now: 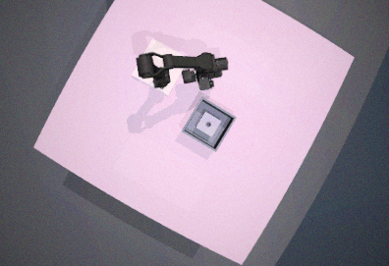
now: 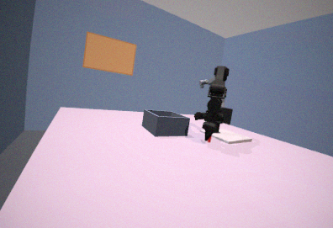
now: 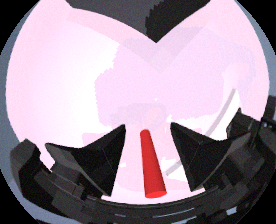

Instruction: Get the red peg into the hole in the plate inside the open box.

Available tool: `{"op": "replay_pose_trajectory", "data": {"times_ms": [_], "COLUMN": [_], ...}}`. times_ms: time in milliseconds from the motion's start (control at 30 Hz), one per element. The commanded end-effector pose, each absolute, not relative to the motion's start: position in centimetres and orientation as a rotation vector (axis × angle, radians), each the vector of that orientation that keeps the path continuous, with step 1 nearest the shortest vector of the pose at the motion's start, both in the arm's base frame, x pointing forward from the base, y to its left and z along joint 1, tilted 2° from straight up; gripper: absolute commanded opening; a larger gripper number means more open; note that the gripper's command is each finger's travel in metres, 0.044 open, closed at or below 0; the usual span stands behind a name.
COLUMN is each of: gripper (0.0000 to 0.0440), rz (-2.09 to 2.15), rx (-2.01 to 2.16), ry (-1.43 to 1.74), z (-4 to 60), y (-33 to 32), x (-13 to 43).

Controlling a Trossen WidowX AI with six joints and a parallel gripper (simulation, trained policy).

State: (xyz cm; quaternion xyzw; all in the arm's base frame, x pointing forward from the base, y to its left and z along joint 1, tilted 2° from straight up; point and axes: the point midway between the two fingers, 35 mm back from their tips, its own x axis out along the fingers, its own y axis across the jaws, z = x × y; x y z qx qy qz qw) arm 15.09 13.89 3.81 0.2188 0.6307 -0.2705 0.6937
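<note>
Peg (image 2: 209, 140) (image 3: 153, 165), red and slender, stands between the parted fingers; hand (image 1: 205, 82) (image 2: 208, 135) (image 3: 148, 126) unclenched.

An orange rectangular panel (image 2: 110, 53) on a blue wall (image 2: 168, 57) beneath a pale ceiling (image 2: 219, 2).

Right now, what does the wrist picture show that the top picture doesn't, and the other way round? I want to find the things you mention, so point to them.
Only the wrist: the red peg (image 3: 153, 165), standing between the pincer's two black fingers, with a gap on both sides.
Only the top: the open box's inside, with the hole (image 1: 208, 124) in its bottom plate (image 1: 202, 120).
Both: the pink table top (image 1: 275, 121) (image 3: 49, 85).
</note>
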Motion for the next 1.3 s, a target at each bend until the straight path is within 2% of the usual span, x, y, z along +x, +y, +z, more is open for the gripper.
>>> {"op": "replay_pose_trajectory", "data": {"times_ms": [0,167,267,900,1267], "gripper": [0.0175,0.0048,0.0000,0.0000,0.0000], "rz": [-0.619,-0.645,-0.660,-0.643,-0.730], "rx": [0.465,0.440,0.422,0.466,0.573], "ry": [1.431,1.448,1.455,1.257,1.131], "z": [3.1,2.8,2.8,12.1,14.9], "y": [13.7,13.5,13.4,11.8,9.4], "x": [14.7,14.6,14.5,18.1,21.5]}}
